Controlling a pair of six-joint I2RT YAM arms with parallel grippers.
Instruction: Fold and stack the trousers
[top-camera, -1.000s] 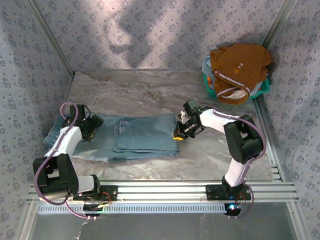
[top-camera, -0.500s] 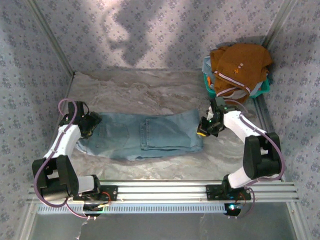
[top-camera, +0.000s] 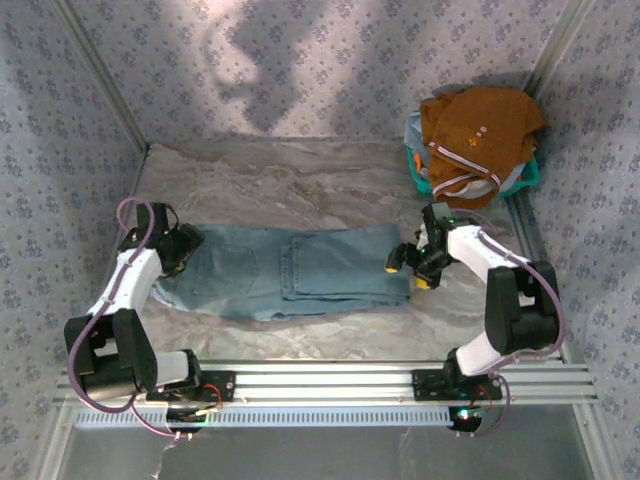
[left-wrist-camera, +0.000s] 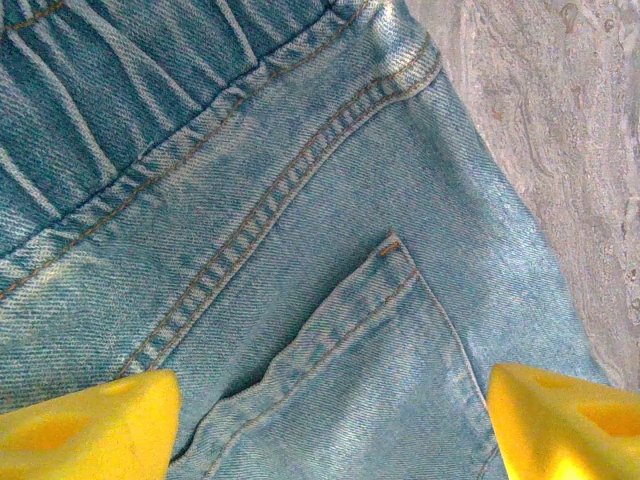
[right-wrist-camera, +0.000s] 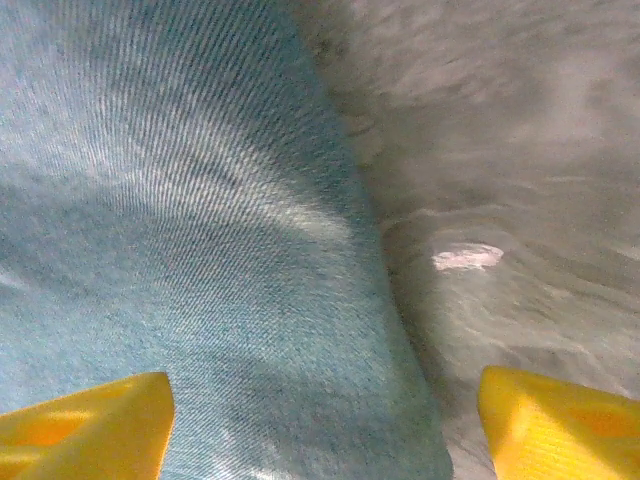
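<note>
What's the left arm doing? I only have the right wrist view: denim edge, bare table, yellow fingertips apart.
Observer: The left gripper is over the waist end of the trousers, jaws open, nothing held.
Operator: Which part is under it?
Observer: The left wrist view shows a back pocket corner lying flat between its yellow fingertips.
Operator: Anything else around?
Observer: An orange-brown garment is heaped on a teal basket in the far right corner, apart from the trousers.
</note>
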